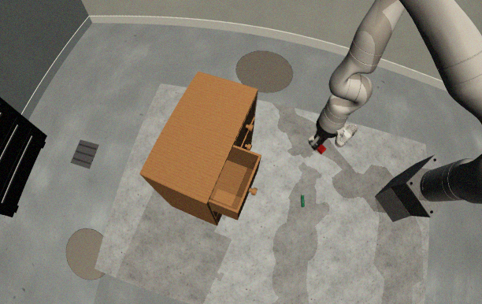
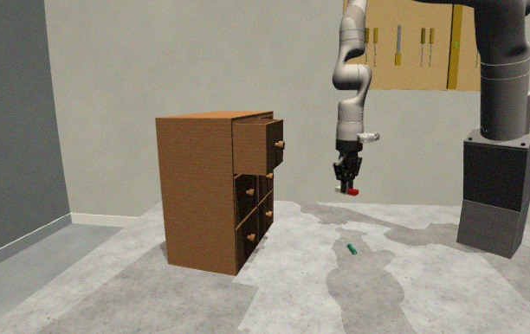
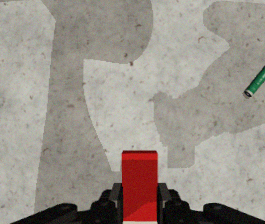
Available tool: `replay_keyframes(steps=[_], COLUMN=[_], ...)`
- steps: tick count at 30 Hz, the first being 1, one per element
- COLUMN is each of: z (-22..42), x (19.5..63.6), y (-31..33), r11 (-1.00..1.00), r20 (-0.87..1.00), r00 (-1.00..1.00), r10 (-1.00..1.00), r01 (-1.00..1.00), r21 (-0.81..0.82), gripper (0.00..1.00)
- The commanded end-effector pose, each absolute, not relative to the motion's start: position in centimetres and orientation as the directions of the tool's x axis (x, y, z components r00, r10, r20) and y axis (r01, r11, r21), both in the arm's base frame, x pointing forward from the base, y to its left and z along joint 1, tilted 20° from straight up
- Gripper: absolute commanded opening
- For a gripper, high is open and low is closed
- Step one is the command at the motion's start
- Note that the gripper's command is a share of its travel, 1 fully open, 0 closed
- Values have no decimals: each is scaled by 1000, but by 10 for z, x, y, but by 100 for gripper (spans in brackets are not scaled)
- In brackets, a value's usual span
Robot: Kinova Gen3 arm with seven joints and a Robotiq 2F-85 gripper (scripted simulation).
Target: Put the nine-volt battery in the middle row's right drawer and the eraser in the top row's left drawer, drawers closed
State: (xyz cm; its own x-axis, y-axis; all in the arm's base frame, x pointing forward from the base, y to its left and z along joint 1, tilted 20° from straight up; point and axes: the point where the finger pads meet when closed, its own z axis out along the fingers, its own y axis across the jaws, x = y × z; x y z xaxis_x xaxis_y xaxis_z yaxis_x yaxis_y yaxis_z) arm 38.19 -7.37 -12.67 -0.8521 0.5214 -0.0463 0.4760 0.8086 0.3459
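My gripper (image 1: 316,146) (image 2: 346,190) (image 3: 139,196) is shut on the eraser, a red block with a white end. The eraser (image 1: 321,149) (image 2: 352,191) (image 3: 139,172) is held above the floor, in front of the chest and clear of it. The wooden chest (image 1: 203,118) (image 2: 197,186) stands upright. Its top left drawer (image 1: 228,177) (image 2: 251,147) is pulled well out, and its visible inside is empty. The middle and bottom drawers seen in the exterior view look pushed in; the top right drawer is mostly hidden. I cannot see the nine-volt battery.
A green cylindrical battery (image 1: 302,201) (image 2: 352,249) (image 3: 258,80) lies on the floor in front of the chest. The knob (image 1: 253,191) (image 2: 280,144) of the open drawer sticks out toward the robot's side. The robot's dark base (image 1: 398,197) (image 2: 492,195) stands at the right.
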Motion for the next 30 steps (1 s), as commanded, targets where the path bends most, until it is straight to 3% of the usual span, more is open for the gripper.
replay_keyframes(steps=[1,15,30], z=[-126,-120,-105], x=[383,385,388], y=[-73,-57,-7], r11=[807,752,538], r20=[-47,-13,94], r00=[-850,-799,-595], r10=[524,601,798], r01=[479,559,774], r21=[346,350,334], gripper=[19,19,19])
